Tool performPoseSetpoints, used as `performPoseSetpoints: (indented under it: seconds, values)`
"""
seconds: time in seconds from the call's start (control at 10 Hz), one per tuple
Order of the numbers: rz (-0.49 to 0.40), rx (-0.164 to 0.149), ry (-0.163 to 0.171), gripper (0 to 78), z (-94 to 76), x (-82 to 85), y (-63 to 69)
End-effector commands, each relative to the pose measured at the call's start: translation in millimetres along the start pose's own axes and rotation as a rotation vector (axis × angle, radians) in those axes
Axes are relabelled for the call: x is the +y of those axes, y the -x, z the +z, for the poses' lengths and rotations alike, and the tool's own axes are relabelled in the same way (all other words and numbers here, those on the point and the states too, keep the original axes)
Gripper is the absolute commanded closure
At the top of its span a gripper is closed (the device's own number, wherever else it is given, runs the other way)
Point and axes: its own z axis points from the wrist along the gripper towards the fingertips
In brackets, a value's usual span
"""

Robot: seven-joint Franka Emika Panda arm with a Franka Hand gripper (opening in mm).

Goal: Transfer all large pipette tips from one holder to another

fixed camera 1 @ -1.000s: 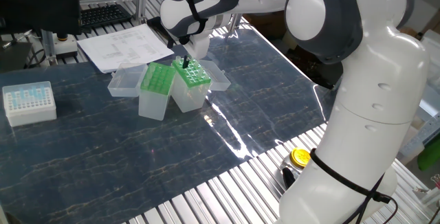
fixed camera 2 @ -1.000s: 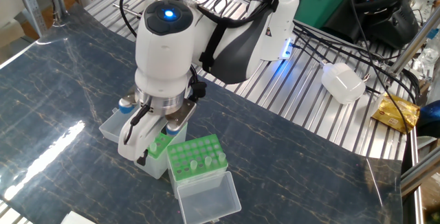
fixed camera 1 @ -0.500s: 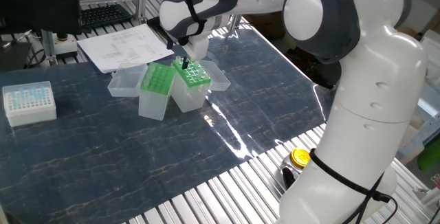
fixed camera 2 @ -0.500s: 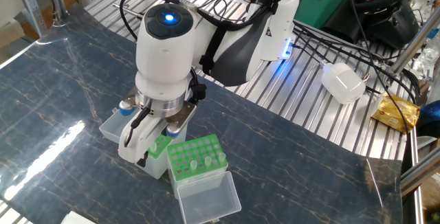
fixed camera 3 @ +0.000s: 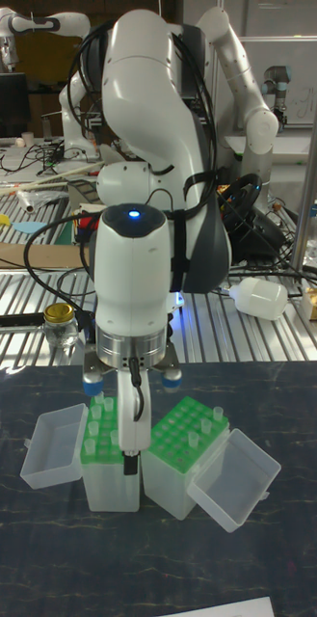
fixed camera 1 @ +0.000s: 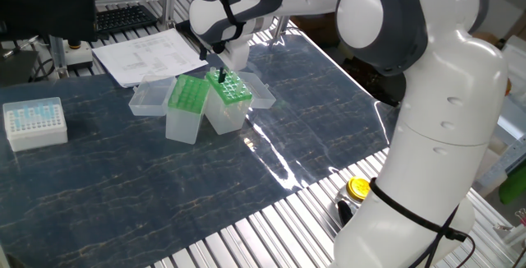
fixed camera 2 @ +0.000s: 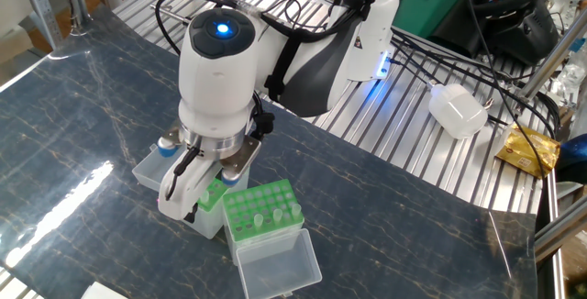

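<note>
Large tips [fixed camera 3: 217, 418] stand in the wide green rack [fixed camera 3: 182, 439], center-bottom of the tall view. Probably light, slick and slender; best pinched near the top collar. The gripper [fixed camera 3: 129, 461] hangs just left; its opening is unclear. The narrow rack [fixed camera 3: 102, 451] sits beside it.

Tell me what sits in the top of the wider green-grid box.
A few pipette tips stand in the holes of the wider box; three show along its edge by the open lid. The end effector covers part of the narrower box's rows.
</note>
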Motion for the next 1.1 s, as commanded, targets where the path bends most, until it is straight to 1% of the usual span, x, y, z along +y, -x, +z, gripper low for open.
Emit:
performPoseSetpoints:
  seconds: [0.1, 0.4, 0.8, 1.0, 1.1]
  values:
    - [-0.009, -0.007, -0.01, 0.1, -0.9, 0.7, 0.7]
    - [-0.018, -0.011, -0.028, 0.1, 0.2, 0.5, 0.9]
    - [-0.04, -0.01, -0.041, 0.1, 1.1, 0.1, 2.0]
    - [-0.052, -0.017, -0.048, 0.1, 1.2, 0.0, 2.2]
    - [-0.056, -0.018, -0.052, 76.4, 1.3, 0.0, 2.3]
